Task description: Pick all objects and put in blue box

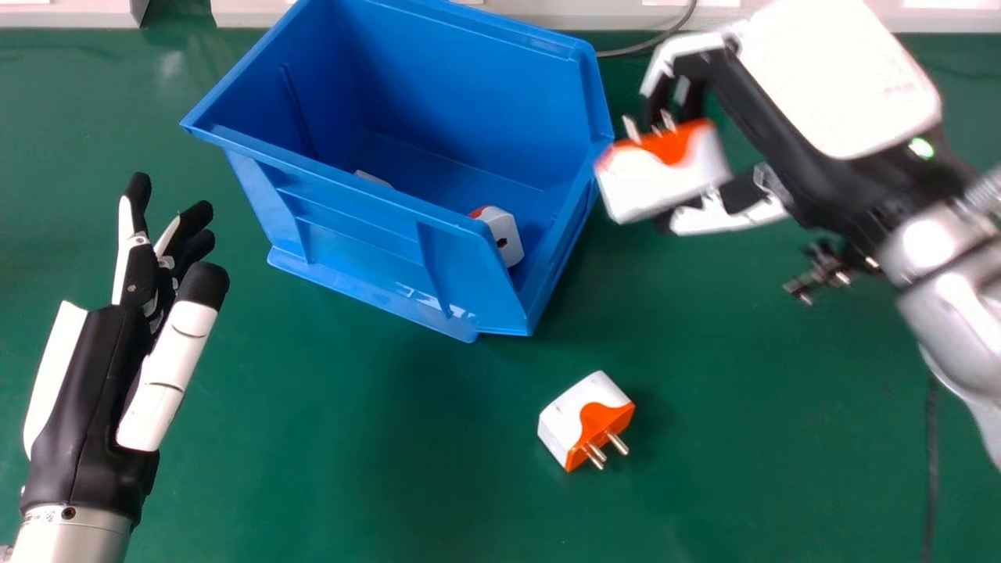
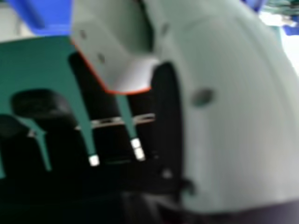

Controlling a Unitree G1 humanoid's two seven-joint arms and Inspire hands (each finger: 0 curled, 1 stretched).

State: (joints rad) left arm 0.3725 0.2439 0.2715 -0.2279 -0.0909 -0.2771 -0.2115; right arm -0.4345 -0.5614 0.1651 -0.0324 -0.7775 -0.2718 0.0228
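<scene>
Pinching a white-and-orange plug adapter between bent fingers and thumb, the right hand is closed narrowly on it, with the blue box just to that hand's left. Past the front wall, well inside the box, lie one adapter and a white sliver, probably part of another object. The task looks past halfway: the held piece needs dropping in, then the last adapter, which lies on the green table nearer the robot than the right hand. The near side rim is the edge to clear; held piece and rim overlap in the head view, and I can't tell whether they touch. Beyond that rim the mouth is wide. The left hand, loosely open, is idle left of the box, with bare table between them
</scene>
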